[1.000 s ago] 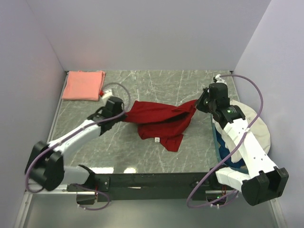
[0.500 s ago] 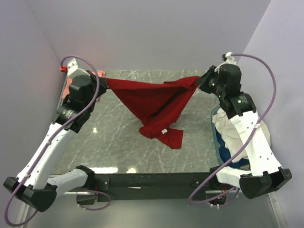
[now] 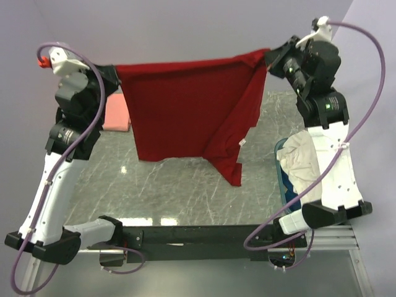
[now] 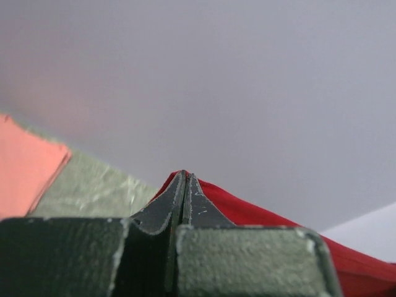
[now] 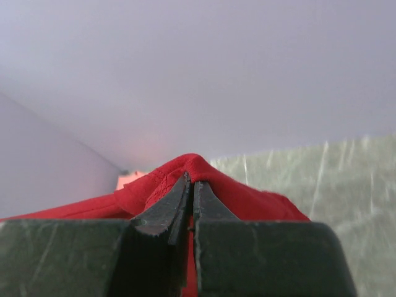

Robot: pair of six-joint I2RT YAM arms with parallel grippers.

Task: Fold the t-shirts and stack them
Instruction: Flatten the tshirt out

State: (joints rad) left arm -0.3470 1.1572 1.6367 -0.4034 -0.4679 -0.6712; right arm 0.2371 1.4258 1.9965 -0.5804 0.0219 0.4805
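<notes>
Deep red t-shirt (image 3: 185,105): off the table (image 3: 185,192), hanging spread between the two arms above the table's far half. Its top edge runs taut and nearly level from one gripper to the other. The body hangs flat, with a longer fold trailing down on the right side.

Left gripper (image 3: 115,73): held high above the far left corner, jaws pinched together on the shirt's upper left corner. In the wrist view, red cloth emerges from between the closed tips.

Right gripper (image 3: 270,59): held high above the far right corner, clamped on the shirt's upper right corner. In the wrist view, cloth bunches over the pinched tips.

Salmon-pink t-shirt (image 3: 115,115): folded flat at the far left corner of the table, partly hidden behind the left arm and the red shirt.

Blue bin (image 3: 282,185): at the right edge, holding pale cloth (image 3: 300,154), partly covered by the right arm.
</notes>
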